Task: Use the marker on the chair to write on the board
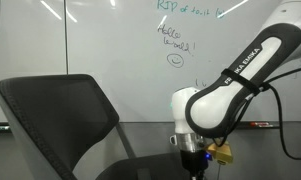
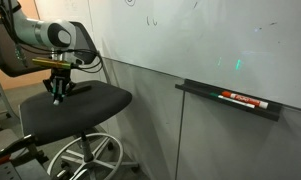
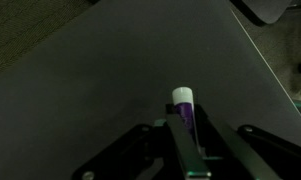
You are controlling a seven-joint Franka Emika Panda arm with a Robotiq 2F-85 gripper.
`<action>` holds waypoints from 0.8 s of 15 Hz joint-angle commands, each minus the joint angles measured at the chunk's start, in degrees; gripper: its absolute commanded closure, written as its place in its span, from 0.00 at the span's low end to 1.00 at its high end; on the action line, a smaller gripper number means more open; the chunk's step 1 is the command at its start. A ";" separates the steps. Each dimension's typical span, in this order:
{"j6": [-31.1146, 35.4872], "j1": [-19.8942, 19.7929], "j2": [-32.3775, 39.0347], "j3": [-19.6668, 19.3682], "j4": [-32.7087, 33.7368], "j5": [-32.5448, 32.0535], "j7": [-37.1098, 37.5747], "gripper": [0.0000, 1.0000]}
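Note:
The marker [image 3: 182,103] has a purple body and a white end; it shows in the wrist view, poking out from between my fingers over the dark seat [image 3: 110,70]. My gripper [image 3: 180,125] is shut on it. In the second exterior view my gripper [image 2: 60,97] [image 1: 195,160] points down just over the seat of the black chair [image 2: 100,98] [image 1: 60,110]. The marker's white end shows in the same view. The white board [image 1: 100,40] [image 2: 190,35] with green handwriting stands behind the chair.
A grey rail [image 2: 205,90] under the board holds a red-and-white marker-like item [image 2: 242,99]. The chair's wheeled metal base [image 2: 85,160] spreads below the seat. The chair's backrest rises beside my arm. A grey wall panel lies below the board.

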 commanded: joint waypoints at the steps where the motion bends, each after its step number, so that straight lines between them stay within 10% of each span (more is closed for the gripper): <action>1: 0.69 1.27 1.46 1.30 2.99 -0.73 1.26 0.85; 2: 0.72 1.60 1.66 1.41 3.49 -0.87 1.44 0.54; 10: 0.75 3.05 2.17 0.04 5.48 -5.19 3.21 0.02; 12: 0.09 1.98 1.76 0.83 4.54 -4.44 2.17 0.14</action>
